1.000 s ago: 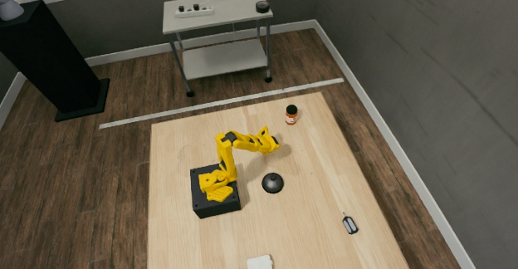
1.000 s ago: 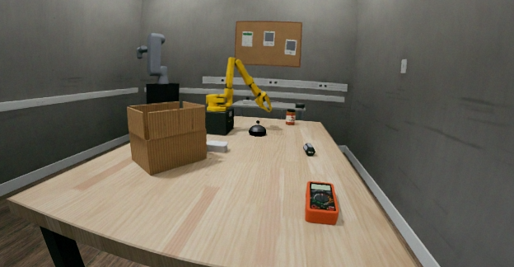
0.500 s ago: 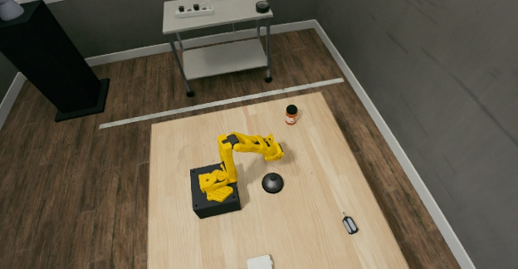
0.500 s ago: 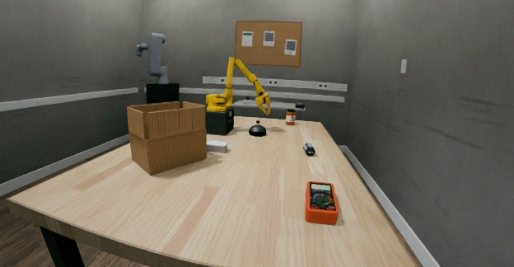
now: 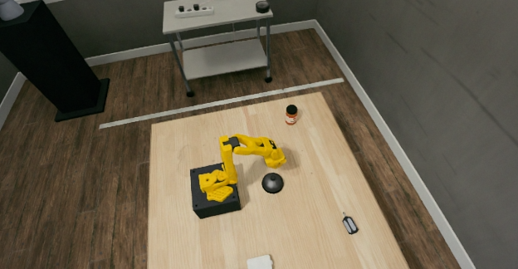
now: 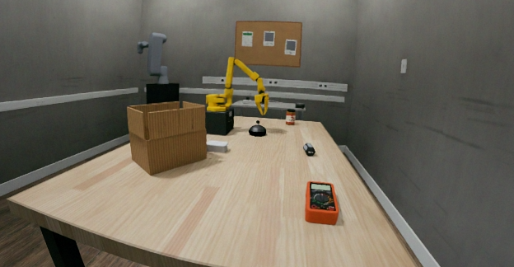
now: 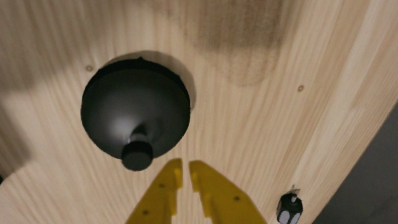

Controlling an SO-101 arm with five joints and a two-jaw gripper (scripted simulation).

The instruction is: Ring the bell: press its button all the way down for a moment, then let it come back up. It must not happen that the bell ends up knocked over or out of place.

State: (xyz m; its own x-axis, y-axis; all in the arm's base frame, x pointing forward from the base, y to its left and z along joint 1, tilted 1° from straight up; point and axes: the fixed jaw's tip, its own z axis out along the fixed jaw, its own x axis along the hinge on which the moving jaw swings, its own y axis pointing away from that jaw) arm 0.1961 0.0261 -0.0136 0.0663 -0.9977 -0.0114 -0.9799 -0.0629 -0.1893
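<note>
The black dome bell (image 5: 272, 183) stands upright on the wooden table, right of the arm's black base (image 5: 214, 190). It also shows in the exterior view (image 6: 257, 130) and the wrist view (image 7: 135, 112), with its round button (image 7: 137, 155) on top and raised. My yellow gripper (image 5: 277, 162) is open and empty. It hangs in the air above the bell, a little to its far side (image 6: 262, 110). In the wrist view the fingertips sit just right of the button, apart from it.
An orange jar (image 5: 291, 114) stands at the table's far side. A small black device (image 5: 349, 225) lies to the right. A cardboard box (image 6: 166, 135), a white block (image 6: 217, 146) and an orange multimeter (image 6: 321, 202) lie nearer the front.
</note>
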